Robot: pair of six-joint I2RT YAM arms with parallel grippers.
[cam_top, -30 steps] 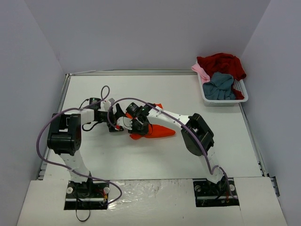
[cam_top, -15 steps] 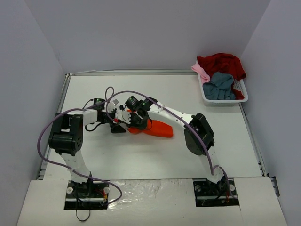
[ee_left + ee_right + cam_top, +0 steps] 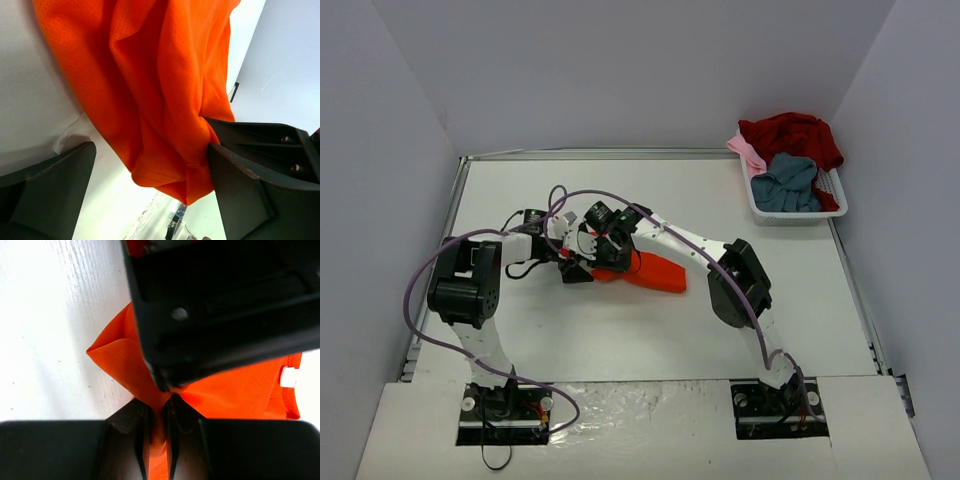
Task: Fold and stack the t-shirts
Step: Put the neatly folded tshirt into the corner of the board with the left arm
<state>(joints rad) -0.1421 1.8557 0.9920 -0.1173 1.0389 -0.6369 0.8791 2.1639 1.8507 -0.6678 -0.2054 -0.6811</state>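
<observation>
Seen from the top camera, the two hands meet over the middle of the surface [image 3: 620, 330]. Their wrists and cables cover the left end of the orange-red t-shirt [image 3: 658, 273], so only its right part shows, lying low on the surface and pointing right. The shirt lies well apart from every edge, with white surface showing on its near side and beyond it.

The left hand [image 3: 150, 150] is spread wide, one of its fingers [image 3: 47, 187] on each side of a hanging fold of the orange cloth. The cloth touches the right-side finger, but nothing is gripped. The right hand [image 3: 155, 427] is pinched almost closed on a gathered corner of the same shirt. A dark block fills the upper right of that wrist view and hides the rest.

In the far right corner a white basket [image 3: 790, 216] holds the dark red t-shirt [image 3: 795, 135] and the grey-blue t-shirt [image 3: 788, 183] in a heap. The pale pink t-shirt [image 3: 747, 152] hangs over its left rim.
</observation>
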